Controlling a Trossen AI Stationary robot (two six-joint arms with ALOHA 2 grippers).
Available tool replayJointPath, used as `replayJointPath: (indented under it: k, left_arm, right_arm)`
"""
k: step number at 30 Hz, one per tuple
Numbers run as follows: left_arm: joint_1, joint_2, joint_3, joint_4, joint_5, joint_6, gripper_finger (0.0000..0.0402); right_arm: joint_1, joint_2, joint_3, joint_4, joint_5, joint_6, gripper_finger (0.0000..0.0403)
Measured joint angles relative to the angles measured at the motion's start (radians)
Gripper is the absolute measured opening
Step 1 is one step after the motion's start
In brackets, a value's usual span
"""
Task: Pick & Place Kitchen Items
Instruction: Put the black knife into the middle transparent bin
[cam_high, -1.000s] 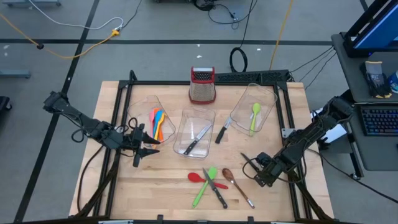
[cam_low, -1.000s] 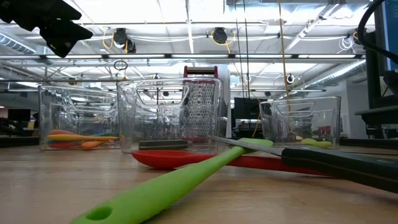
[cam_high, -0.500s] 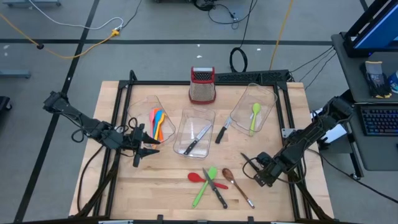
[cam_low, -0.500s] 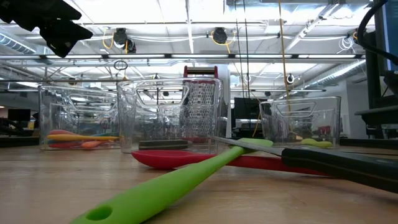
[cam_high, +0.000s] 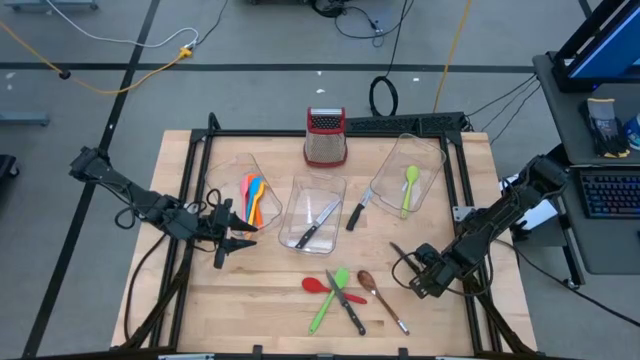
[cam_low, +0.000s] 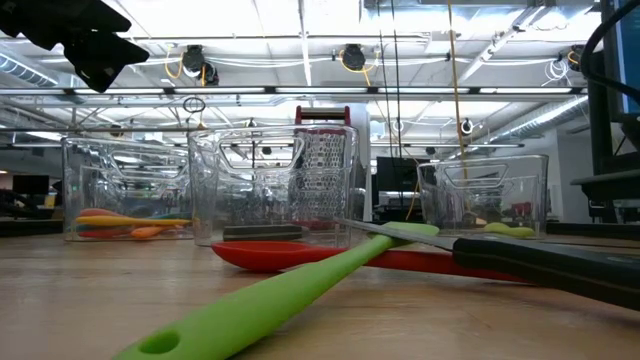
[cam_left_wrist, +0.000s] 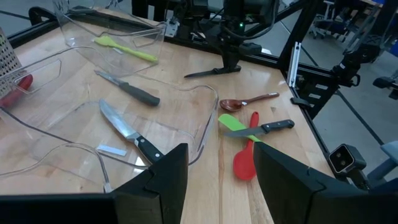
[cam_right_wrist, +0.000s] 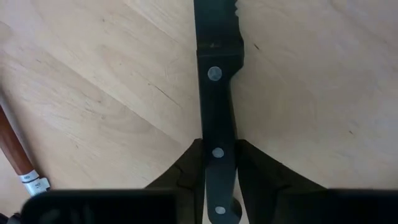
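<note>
Right gripper (cam_right_wrist: 216, 163) clamps a black-handled knife (cam_right_wrist: 216, 81) at the table's 4 o'clock side.

Its 2 fingers press on the riveted handle from both sides, the blade lying flat on the wooden table (cam_high: 270, 300) ahead of them, likely so the handle can be lifted without touching the edge. The left gripper (cam_high: 228, 243) waits at 9 o'clock, spread and empty, beside the bin of coloured spoons (cam_high: 255, 197). Loose near 6 o'clock: a red spoon (cam_high: 318, 285), a green spatula (cam_high: 328, 300), a second knife (cam_high: 346, 299) and a brown spoon (cam_high: 380, 298), not yet sorted.
</note>
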Motion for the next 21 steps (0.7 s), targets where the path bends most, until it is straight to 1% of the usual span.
replayJointPath:
  k: [8,15,21]
  left_arm:
    - [0.0,0.0,0.0,0.0,0.0,-0.004,0.0186]
    - [0.0,0.0,0.0,0.001,0.0,-0.004,0.0186]
    - [0.0,0.0,0.0,0.002,0.0,-0.016,0.0186]
  right_arm:
    - [0.0,0.0,-0.001,-0.02,0.009,0.024,0.0062]
    - [0.001,-0.002,0.0,0.037,0.027,-0.052,0.0062]
    - [0.001,-0.01,0.002,0.066,0.045,-0.064,0.0062]
